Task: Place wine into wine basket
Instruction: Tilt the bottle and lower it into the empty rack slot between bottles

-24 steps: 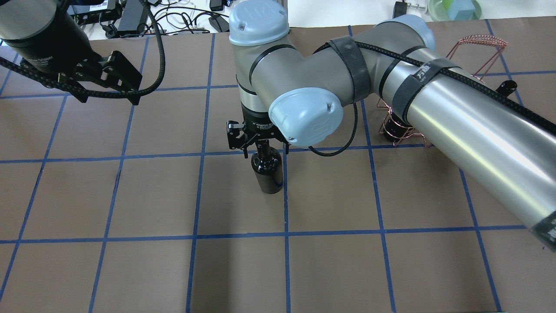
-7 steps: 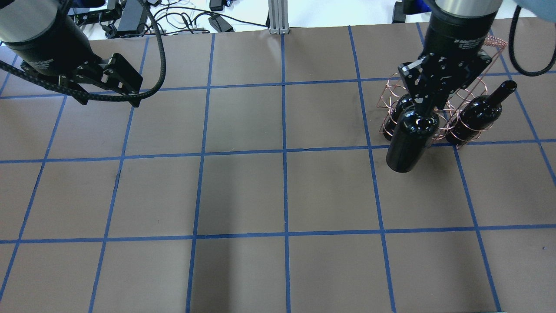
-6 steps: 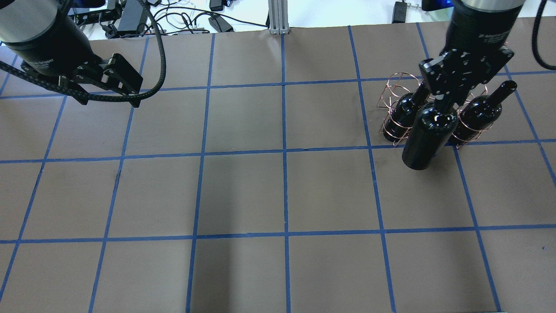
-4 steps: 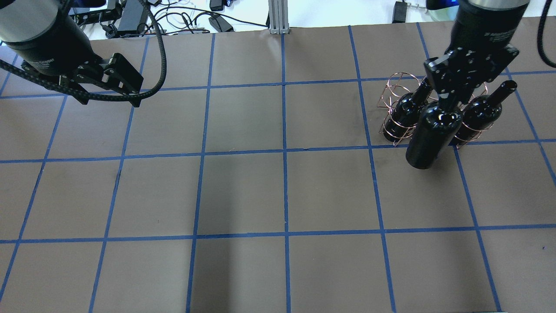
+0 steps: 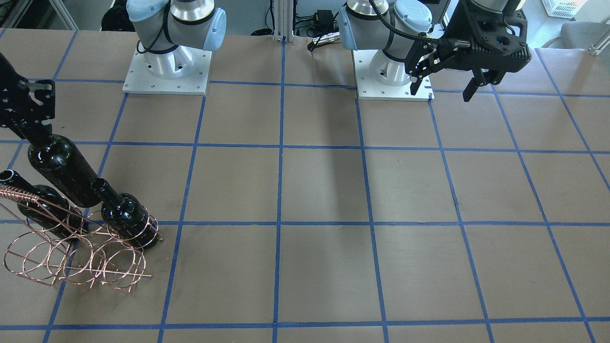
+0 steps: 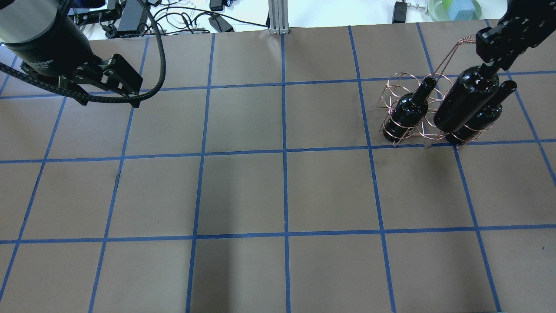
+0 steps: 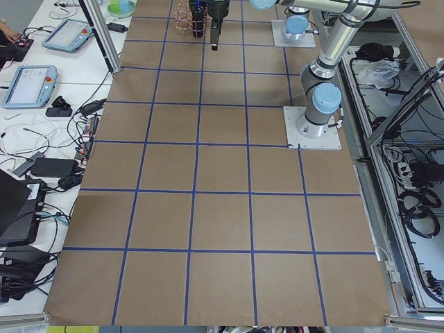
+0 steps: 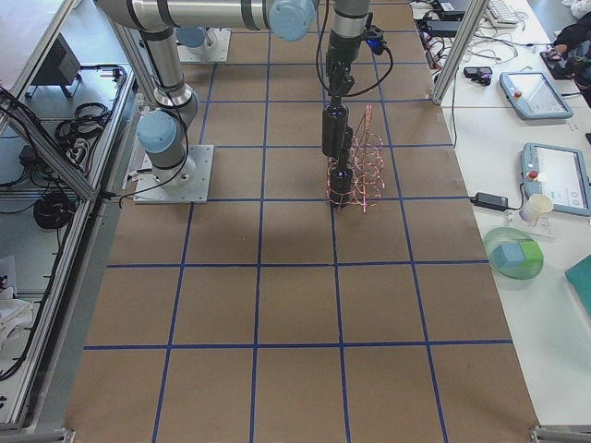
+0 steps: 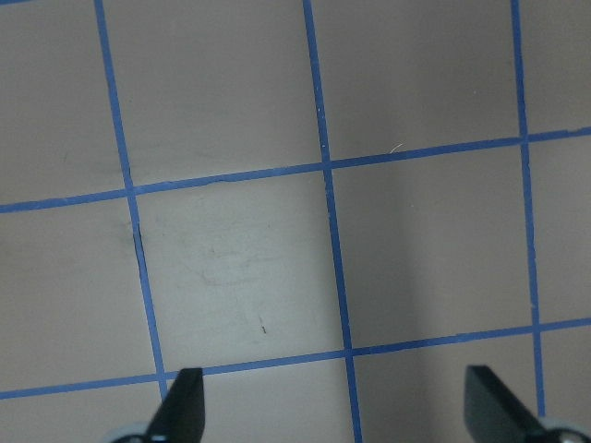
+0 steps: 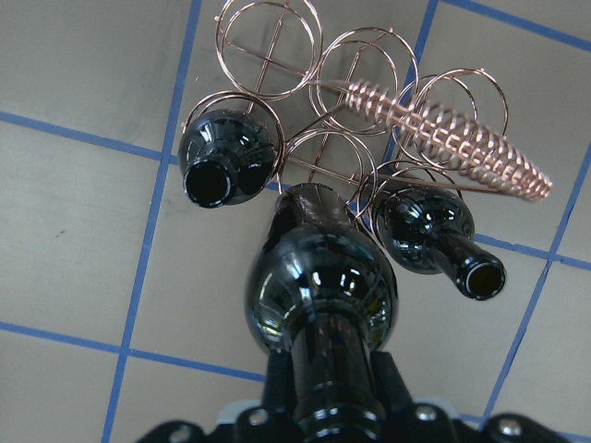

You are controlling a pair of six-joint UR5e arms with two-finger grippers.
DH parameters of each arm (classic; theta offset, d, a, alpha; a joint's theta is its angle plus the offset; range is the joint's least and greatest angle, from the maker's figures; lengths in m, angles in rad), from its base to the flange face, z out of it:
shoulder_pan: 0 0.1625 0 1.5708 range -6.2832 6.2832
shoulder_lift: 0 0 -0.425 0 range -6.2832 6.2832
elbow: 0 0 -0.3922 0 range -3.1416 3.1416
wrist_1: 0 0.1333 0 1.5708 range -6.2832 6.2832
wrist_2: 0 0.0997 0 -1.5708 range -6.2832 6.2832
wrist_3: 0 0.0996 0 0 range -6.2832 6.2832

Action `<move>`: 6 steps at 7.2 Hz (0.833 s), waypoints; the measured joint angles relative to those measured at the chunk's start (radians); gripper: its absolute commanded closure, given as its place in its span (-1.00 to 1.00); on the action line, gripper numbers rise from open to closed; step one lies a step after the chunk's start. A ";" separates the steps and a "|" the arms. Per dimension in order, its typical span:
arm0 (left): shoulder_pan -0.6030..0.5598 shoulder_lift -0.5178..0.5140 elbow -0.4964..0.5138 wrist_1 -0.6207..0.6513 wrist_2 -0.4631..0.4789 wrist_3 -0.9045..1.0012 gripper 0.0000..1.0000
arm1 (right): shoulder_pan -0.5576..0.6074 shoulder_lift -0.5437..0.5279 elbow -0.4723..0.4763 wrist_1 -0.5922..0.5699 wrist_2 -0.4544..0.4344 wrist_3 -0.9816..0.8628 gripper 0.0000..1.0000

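My right gripper [image 6: 491,68] is shut on the neck of a glossy black wine bottle [image 6: 465,104]. The bottle hangs upright in the air, its base over the middle of the near row of the copper wire basket [image 6: 402,82]. The right wrist view shows the held bottle [image 10: 319,286] above an empty loop, between two more bottles, one on the left [image 10: 226,157] and one on the right [image 10: 429,231], that stand in the basket [image 10: 268,41]. In the front view the held bottle [image 5: 59,166] hangs behind the basket [image 5: 71,259]. My left gripper [image 6: 130,89] is open and empty, far off at the table's back left.
The basket's coiled handle [image 6: 467,41] rises beside my right gripper. Cables and power bricks [image 6: 130,15] and a green bowl [image 6: 454,8] lie beyond the far table edge. Brown paper with a blue tape grid [image 6: 284,152] covers the table.
My right gripper carried the bottle from the table's middle to the basket, then raised it and moved it farther back over the basket's near row. The left arm has not moved.
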 measured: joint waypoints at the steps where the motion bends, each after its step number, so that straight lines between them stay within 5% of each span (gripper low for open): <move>1: 0.000 0.000 0.000 0.000 -0.001 0.000 -1.00 | 0.000 0.018 0.000 -0.031 0.002 -0.002 1.00; 6: 0.000 0.000 0.000 0.001 -0.009 0.000 -1.00 | -0.001 0.077 0.004 -0.064 -0.008 -0.011 1.00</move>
